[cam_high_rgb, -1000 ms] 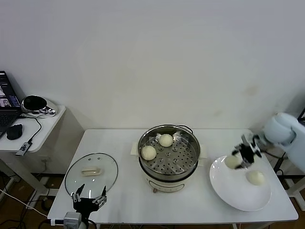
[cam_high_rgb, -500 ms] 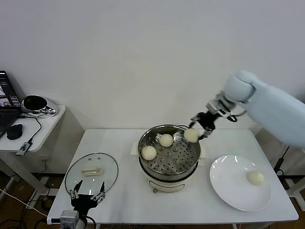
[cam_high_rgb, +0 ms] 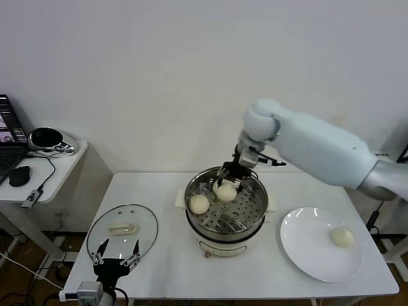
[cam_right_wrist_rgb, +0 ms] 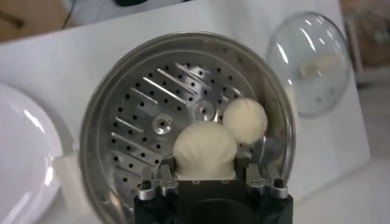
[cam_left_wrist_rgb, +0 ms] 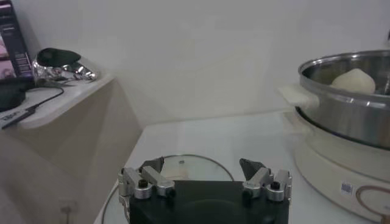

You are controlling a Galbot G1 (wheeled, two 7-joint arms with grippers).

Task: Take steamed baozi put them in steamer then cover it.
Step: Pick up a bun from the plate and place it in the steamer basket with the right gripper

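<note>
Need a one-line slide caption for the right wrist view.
Right end effector holding a baozi over the steamer tray, beside another bun.

Before me stands a white table (cam_high_rgb: 159, 255) against a plain pale wall (cam_high_rgb: 191, 76). On its right part lies a flat white plate (cam_high_rgb: 312, 255), near the front edge. Off to my left, beside the table and apart from it, is a higher white side desk (cam_high_rgb: 54, 172). On that desk I see a laptop (cam_high_rgb: 9, 143) at the far left edge, a black mouse (cam_high_rgb: 19, 175) just beside it, a cable (cam_high_rgb: 46, 175) trailing across, and a dark rounded shiny object (cam_high_rgb: 46, 138), perhaps a headset.
</note>
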